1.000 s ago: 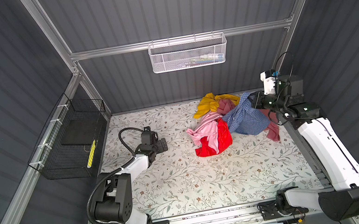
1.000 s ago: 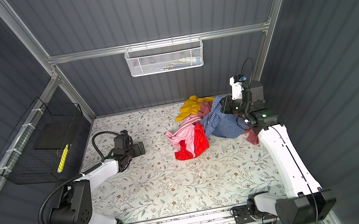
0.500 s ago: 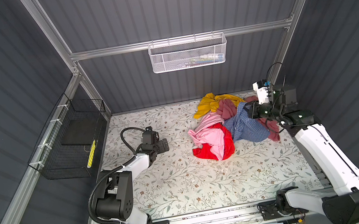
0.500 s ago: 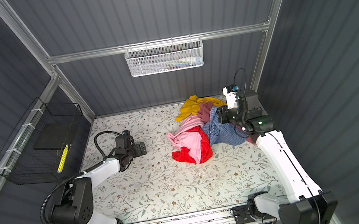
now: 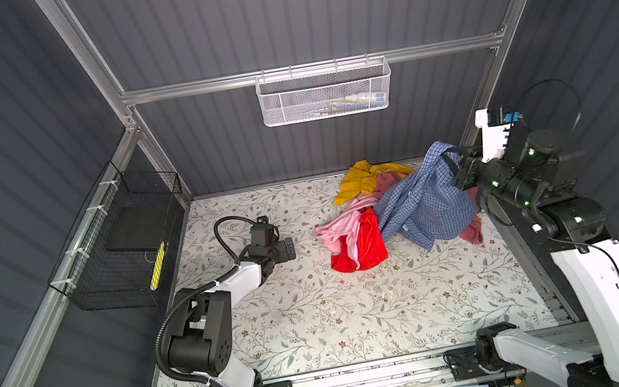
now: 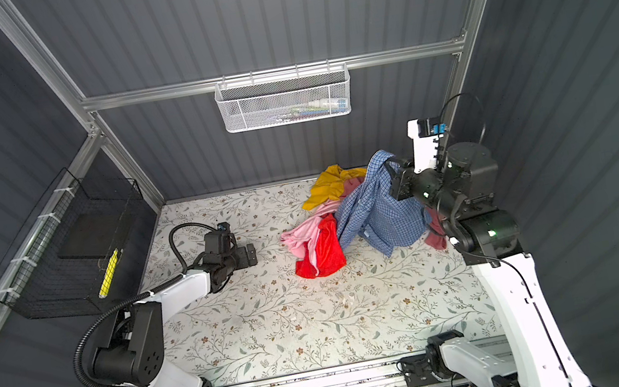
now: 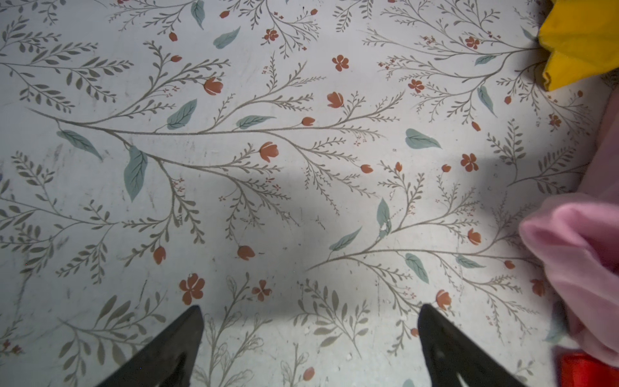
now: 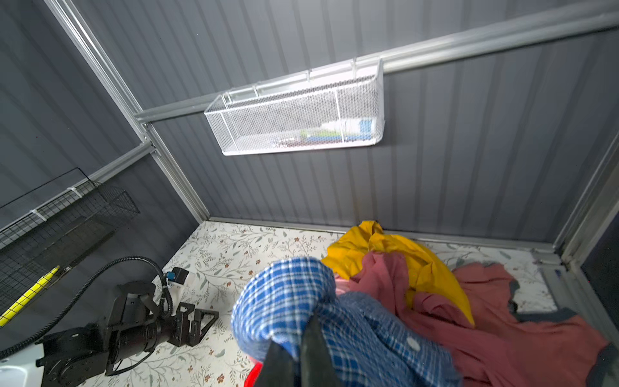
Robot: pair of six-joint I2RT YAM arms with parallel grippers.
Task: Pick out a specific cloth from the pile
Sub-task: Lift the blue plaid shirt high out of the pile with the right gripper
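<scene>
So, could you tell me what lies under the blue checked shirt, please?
A dusty-rose garment pokes out from beneath the blue checked shirt on two sides. Whatever else lies under the shirt is covered by its fabric.

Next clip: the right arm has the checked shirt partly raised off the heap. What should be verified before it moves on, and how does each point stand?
1. Right tool shut on the checked shirt: ok.
2. Only checked fabric between its fingers: ok, in the right wrist view.
3. Shirt free of the pile: not ok. Its lower part lies against the red garment and over the dusty-rose garment.
4. Left tool open, over bare table, apart from the pile: ok.
5. Sleeve trapped under other garments: cannot tell.
</scene>
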